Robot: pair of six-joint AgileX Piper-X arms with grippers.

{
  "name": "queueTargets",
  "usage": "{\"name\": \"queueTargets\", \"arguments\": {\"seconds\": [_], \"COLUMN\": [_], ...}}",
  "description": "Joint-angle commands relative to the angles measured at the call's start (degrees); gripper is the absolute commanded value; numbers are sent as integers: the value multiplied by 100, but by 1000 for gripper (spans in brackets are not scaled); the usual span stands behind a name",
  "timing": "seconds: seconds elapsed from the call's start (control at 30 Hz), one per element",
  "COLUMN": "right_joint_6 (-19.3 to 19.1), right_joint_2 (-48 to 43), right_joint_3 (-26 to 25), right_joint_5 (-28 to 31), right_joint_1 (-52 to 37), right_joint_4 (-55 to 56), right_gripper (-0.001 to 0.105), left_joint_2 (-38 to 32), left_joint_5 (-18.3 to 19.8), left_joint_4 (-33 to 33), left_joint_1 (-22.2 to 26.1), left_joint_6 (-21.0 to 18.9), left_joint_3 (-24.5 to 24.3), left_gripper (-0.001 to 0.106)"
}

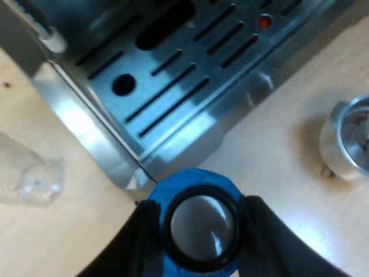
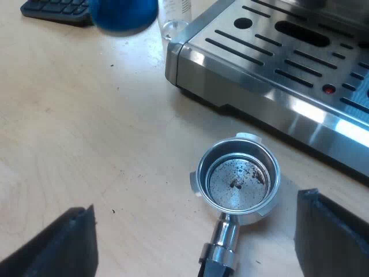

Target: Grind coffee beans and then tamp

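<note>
Left end effector (image 1: 200, 228) clenched on the round blue tamper (image 1: 196, 183); right end effector (image 2: 196, 231) spread open above the near-empty metal holder (image 2: 238, 179) lying on the wooden table (image 2: 86, 144). Tamper should come down level, centred.

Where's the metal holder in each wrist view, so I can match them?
Left wrist view: metal holder on the table beside the drip tray, past the blue tamper held by the left gripper.
Right wrist view: metal holder before the drip tray, below the open right gripper.
Shared landmark: the drip tray's red dot.
</note>
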Motion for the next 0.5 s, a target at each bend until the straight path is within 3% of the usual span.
{"name": "queueTargets", "arguments": {"seconds": [0.03, 0.5], "right_joint_6": [-89, -89], "right_joint_2": [-38, -38], "right_joint_3": [-28, -28], "right_joint_5": [-51, -94], "right_joint_1": [7, 7], "right_joint_4": [-42, -42], "right_gripper": [71, 71], "left_joint_2": [-28, -28], "left_joint_5": [50, 50], "left_joint_4": [-133, -1412], "left_joint_1": [-9, -9], "left_joint_6": [32, 32], "left_joint_3": [302, 1537], "left_gripper": [1, 1]}}
